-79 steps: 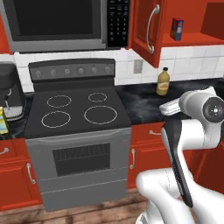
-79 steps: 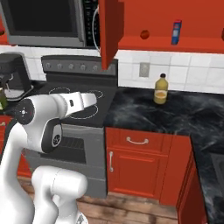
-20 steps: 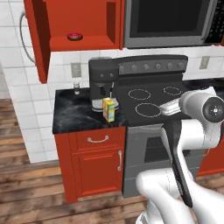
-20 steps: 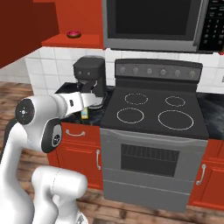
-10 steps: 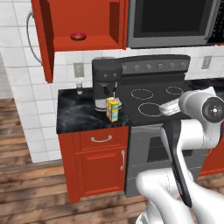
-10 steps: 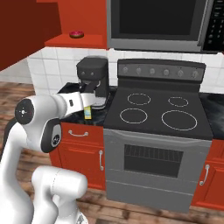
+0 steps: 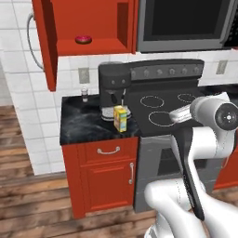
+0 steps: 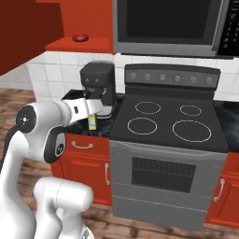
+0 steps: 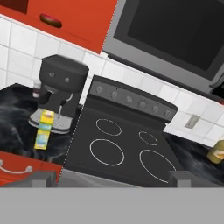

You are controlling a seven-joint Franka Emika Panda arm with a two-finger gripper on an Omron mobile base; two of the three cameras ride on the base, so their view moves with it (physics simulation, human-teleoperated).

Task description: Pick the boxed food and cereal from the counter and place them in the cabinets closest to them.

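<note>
A small yellow box (image 7: pixel 120 118) stands upright on the black marbled counter (image 7: pixel 83 123), just in front of a coffee machine. Directly above it hangs a red wall cabinet (image 7: pixel 93 46) with its door (image 7: pixel 46 42) swung open and a small pink ring on its shelf. My gripper (image 9: pixel 112 178) is open and holds nothing. It hovers over the front left of the stove, well short of the box (image 9: pixel 43 130). In the right base view the gripper (image 8: pixel 95 106) covers the top of the box (image 8: pixel 93 123).
A black coffee machine (image 7: pixel 114 88) stands behind the box, with a small shaker (image 7: pixel 84 93) to its left. The grey stove (image 7: pixel 162 109) adjoins the counter on the right, under a microwave (image 7: pixel 186 23). A yellowish bottle (image 9: pixel 216 151) sits on the counter beyond the stove.
The whole picture has shifted: the base has driven left, bringing the left counter, the box and the open cabinet nearer the middle. The gripper stays open and the arm holds its pose.
</note>
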